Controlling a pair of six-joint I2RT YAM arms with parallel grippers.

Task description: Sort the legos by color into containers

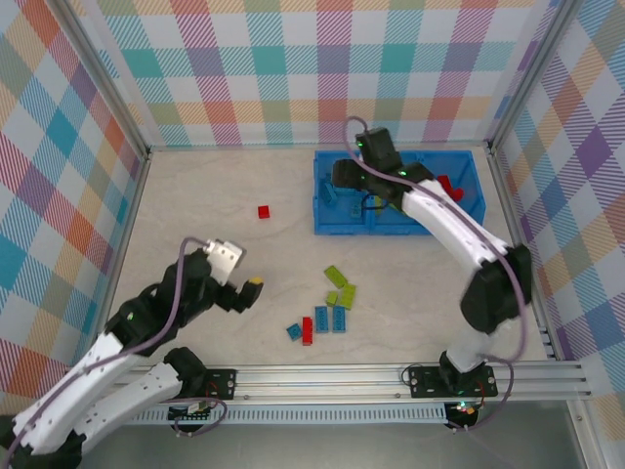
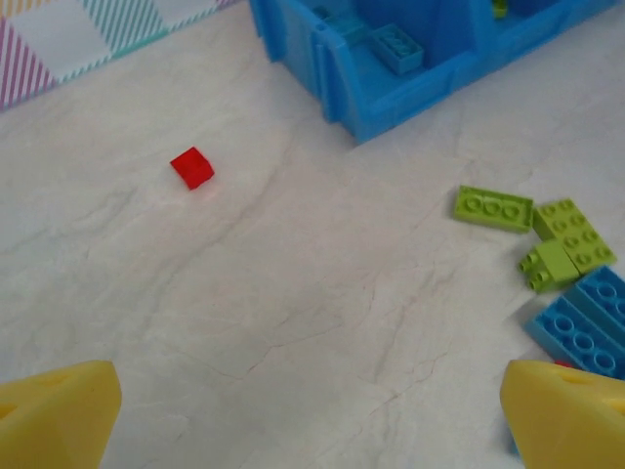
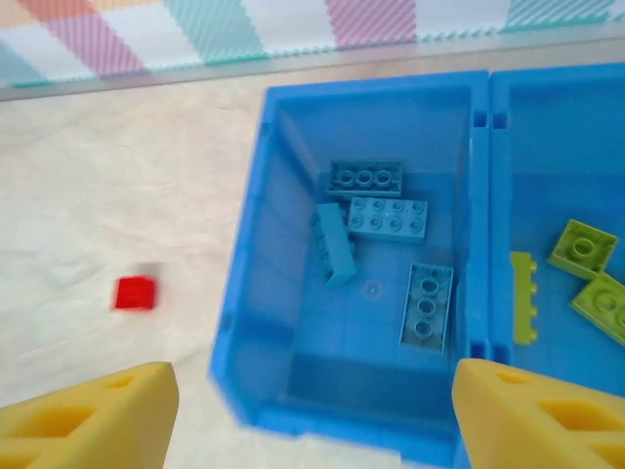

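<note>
Legos [image 1: 335,277] on marbled table [image 1: 195,195], plaid walls [image 1: 293,68]

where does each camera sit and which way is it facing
top external: above and behind, looking down on table; left arm, right arm show.
left wrist: over table, tilted toward bin; yellow left fingers show.
right wrist: above bin, looking down into it; right fingers show.
shared: red brick in all three.

A bright blue plastic bin [image 3: 244,322] with three side-by-side compartments stands at the back, right of centre. Its left compartment holds four light blue studded bricks [image 3: 388,217], the middle one lime green bricks [image 3: 583,247] and the right one red bricks [image 1: 446,186]. A lone red square brick [image 1: 264,211] lies left of it. Well nearer, loose lime green pieces [image 1: 336,277], light blue oblongs [image 1: 340,319] and one red oblong [image 1: 308,329] lie clustered.
</note>
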